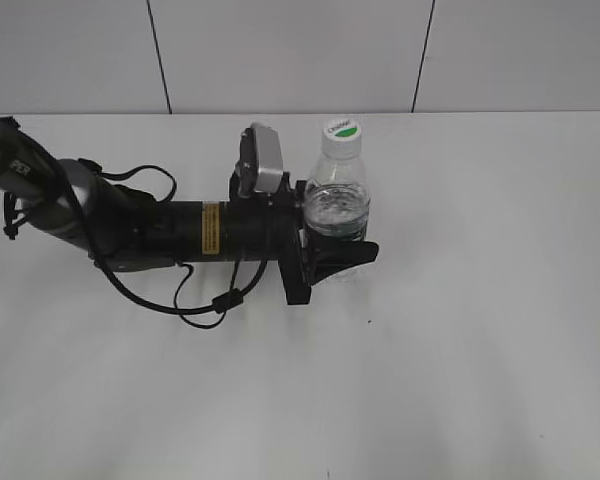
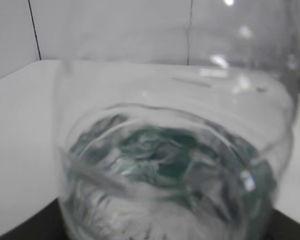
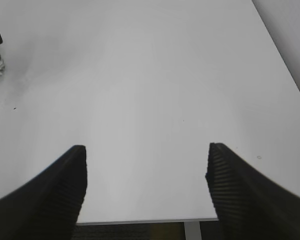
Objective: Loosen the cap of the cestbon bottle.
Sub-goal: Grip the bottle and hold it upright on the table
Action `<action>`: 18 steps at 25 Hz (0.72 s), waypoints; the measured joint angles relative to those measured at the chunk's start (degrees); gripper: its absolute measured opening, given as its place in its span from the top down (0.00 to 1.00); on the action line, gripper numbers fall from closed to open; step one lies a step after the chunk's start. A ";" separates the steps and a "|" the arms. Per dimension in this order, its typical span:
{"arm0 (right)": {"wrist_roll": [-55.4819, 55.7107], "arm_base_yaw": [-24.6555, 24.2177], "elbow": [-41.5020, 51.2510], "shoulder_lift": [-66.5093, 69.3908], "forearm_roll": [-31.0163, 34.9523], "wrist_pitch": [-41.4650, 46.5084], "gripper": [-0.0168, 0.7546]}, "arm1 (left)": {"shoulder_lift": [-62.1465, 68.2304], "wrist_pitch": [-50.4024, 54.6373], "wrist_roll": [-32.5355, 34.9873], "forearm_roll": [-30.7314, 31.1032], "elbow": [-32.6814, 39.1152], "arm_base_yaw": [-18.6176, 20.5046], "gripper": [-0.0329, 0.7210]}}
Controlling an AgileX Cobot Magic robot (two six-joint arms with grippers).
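The cap (image 1: 341, 130) sits screwed on the neck of the cestbon bottle (image 1: 337, 195), which is held upright a little above the white surface (image 1: 480, 330) near its far middle, long axis vertical. The left end effector (image 1: 332, 250) is clamped around the bottle's lower body from the left, leaving the cap free above it. The right end effector (image 3: 146, 172) hangs with its fingers wide apart and empty, well off to the bottle's right, so by my judgement it must travel left and come down along the bottle's axis to reach the cap.
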 joint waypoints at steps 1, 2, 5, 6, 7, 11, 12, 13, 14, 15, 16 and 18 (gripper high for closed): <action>0.00 0.00 0.00 0.00 0.00 0.00 0.24 | 0.62 0.06 0.12 -0.52 0.00 0.00 0.42; 0.00 0.00 0.00 0.00 0.00 0.00 0.24 | 1.44 0.24 0.24 -0.72 0.00 0.00 0.42; 0.00 0.00 0.00 0.00 0.00 0.00 0.24 | 3.33 0.44 0.41 -1.20 0.00 0.00 0.42; 0.00 0.00 0.00 0.00 0.00 0.00 0.24 | 3.78 0.50 0.41 -1.27 0.00 0.00 0.42; 0.00 0.00 0.00 0.00 0.00 0.00 0.24 | 4.18 0.55 0.41 -1.33 0.00 0.00 0.42; 0.00 0.00 0.00 0.00 0.00 0.00 0.24 | 4.49 0.69 0.41 -1.72 0.00 0.00 0.42; 0.00 0.00 0.00 0.00 0.00 0.00 0.24 | 4.49 0.64 0.41 -1.81 0.00 0.00 0.42; 0.00 0.00 0.00 0.00 0.00 0.00 0.24 | 4.49 0.69 0.41 -1.81 0.00 0.00 0.42; 0.00 0.00 0.00 0.00 0.00 0.00 0.24 | 4.54 0.69 0.44 -1.81 0.00 0.00 0.42; 0.00 0.00 0.00 0.00 0.00 0.00 0.24 | 4.54 0.69 0.44 -1.81 0.00 0.00 0.42; 0.00 0.00 0.00 0.00 0.00 0.00 0.24 | 4.62 0.63 0.44 -1.81 0.00 0.00 0.42; 0.00 0.00 0.00 0.00 0.00 0.00 0.24 | 5.12 0.25 0.49 -1.75 0.00 0.00 0.42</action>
